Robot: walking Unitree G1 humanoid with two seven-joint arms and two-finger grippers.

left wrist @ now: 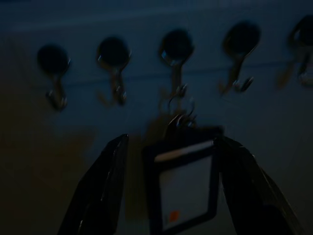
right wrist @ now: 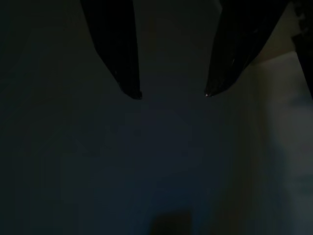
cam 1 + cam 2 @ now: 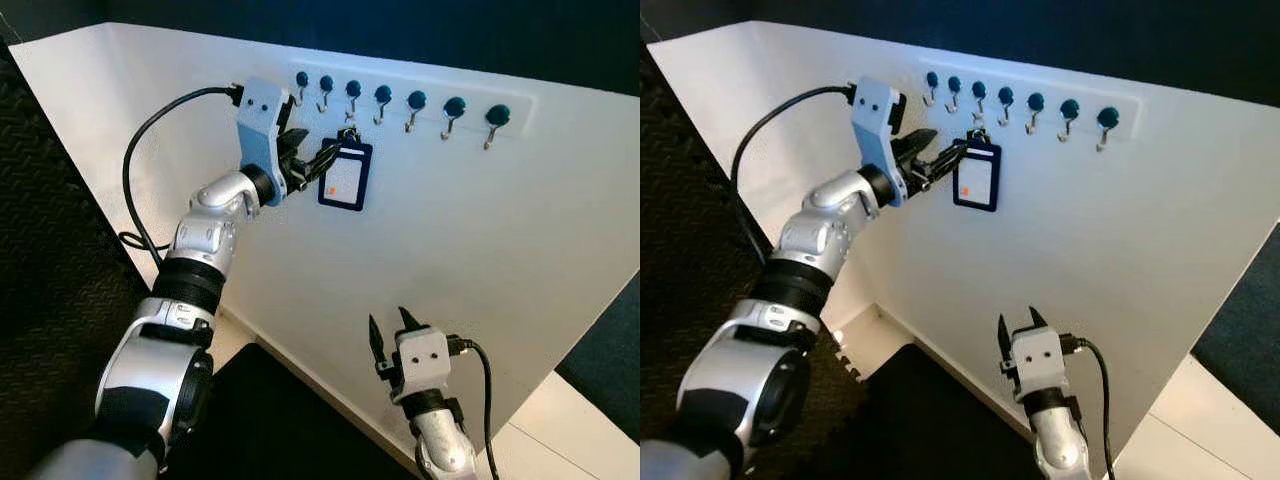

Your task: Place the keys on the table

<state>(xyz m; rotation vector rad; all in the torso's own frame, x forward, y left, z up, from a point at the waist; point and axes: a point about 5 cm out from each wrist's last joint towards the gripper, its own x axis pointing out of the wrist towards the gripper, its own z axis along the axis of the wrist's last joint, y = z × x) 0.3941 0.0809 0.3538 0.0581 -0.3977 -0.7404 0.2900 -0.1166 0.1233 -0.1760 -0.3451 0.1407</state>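
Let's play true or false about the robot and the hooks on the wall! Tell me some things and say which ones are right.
1. The tag hangs from a hook on the wall. True.
2. The left gripper is up at the tag, fingers open on either side of it. True.
3. Every hook has something hanging on it. False: the other hooks in the row are bare.
4. The right gripper is holding the tag. False: it is low down, open, far from the tag.
5. The tag has a dark frame and a small orange mark. True.
6. The tag lies on the floor. False: it is up on the wall.
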